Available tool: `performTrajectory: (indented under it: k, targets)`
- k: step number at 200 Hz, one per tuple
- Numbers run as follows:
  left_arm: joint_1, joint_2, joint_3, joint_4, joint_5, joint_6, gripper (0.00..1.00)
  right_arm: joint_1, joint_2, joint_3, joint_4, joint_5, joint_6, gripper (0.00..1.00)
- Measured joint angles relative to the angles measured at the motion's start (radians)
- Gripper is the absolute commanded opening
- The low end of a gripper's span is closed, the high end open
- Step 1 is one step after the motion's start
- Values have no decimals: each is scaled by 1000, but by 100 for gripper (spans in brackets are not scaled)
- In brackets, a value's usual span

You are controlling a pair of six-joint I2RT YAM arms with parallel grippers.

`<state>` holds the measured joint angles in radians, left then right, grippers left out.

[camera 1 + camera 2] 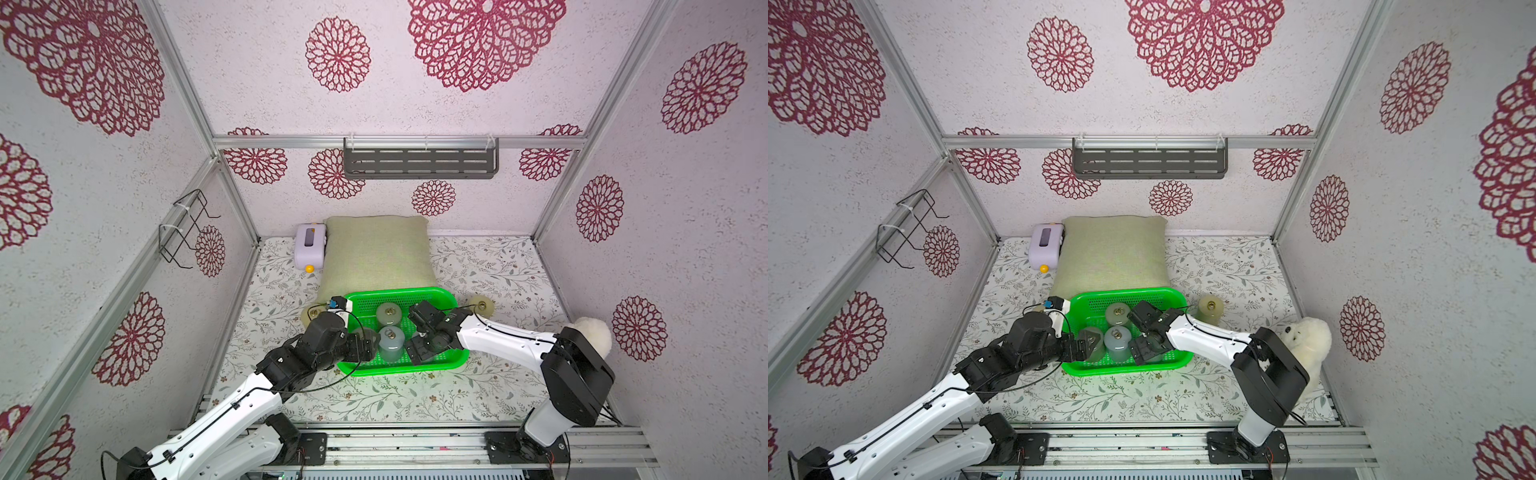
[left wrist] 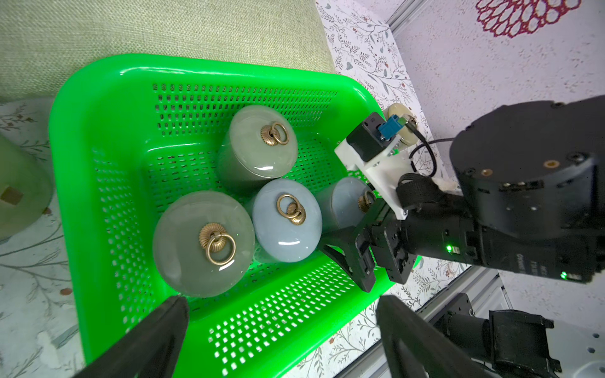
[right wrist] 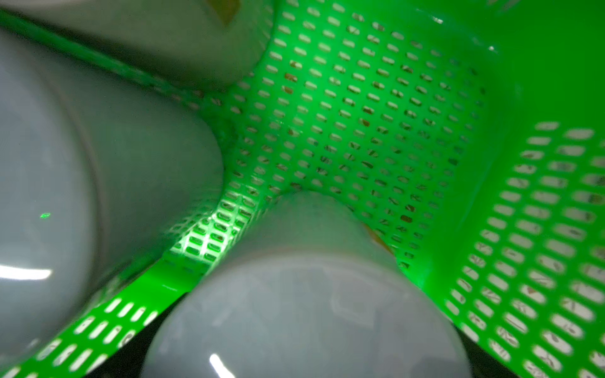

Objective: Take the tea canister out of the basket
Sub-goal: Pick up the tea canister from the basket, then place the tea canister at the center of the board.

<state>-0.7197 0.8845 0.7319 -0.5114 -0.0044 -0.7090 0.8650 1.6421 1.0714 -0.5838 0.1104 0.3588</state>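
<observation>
We flank the basket [image 1: 399, 293]; the tea canister [image 2: 340, 199] stands inside.
Our left gripper [image 2: 283, 304], at the basket's 8 o'clock, gapes wide, holding nothing; our right gripper [image 1: 415, 332], at 4 o'clock, stands fully spread astride the grey-blue tea canister.

No legible text or labels

Floral mat [image 1: 478, 270] under basket [image 1: 399, 292], pillow [image 1: 376, 249], perhaps toaster [image 1: 309, 248]
</observation>
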Motion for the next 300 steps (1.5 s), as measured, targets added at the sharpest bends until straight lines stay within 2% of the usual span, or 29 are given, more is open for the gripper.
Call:
performTrajectory:
  k: [41,58,99,180,233,269,300]
  targets:
    - [0,-3,-6,2,0,0,97,0,20,0,17,3,0,89]
    - [0,-3,-6,2,0,0,97,0,21,0,18,6,-4,78]
    - [-2,-3,-7,2,4,0,97,0,21,6,10,8,0,71]
    - [-4,-3,-18,39,42,-1,97,0,18,65,-73,18,0,69]
    - [-7,-3,-47,94,71,-10,97,-15,-46,114,-127,29,2,69]
    - [-9,-3,-47,132,90,-10,97,-68,-93,166,-176,37,2,69]
    - [-9,-2,-47,159,105,-6,97,-157,-154,216,-230,44,1,69]
